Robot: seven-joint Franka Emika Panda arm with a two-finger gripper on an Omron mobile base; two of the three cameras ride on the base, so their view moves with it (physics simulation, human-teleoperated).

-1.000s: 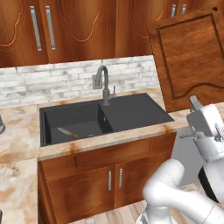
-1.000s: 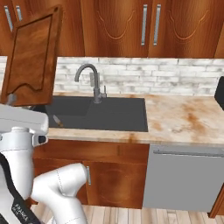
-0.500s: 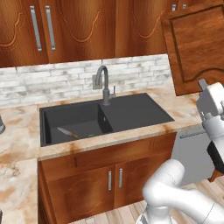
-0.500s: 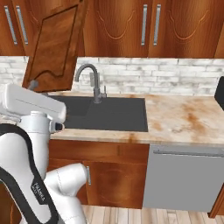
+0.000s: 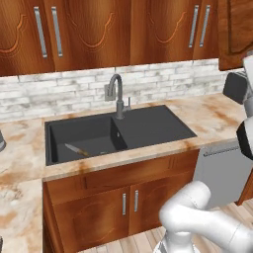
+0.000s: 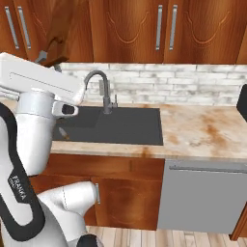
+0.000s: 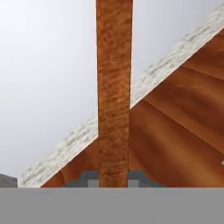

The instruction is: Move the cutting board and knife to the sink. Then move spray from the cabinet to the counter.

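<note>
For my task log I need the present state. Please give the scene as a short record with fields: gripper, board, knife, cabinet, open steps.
gripper: shut on the flat dark brown wooden cutting board, seen edge-on between the fingertips
board position: held high, clear of the beige marble-look counter, not yet in the sink
knife: small silver-bladed knife with brown handle lies in the left basin of the wide dark grey sink
cabinet: reddish-brown wooden upper cabinet, doors closed
open steps: board to sink, then the spray
</note>
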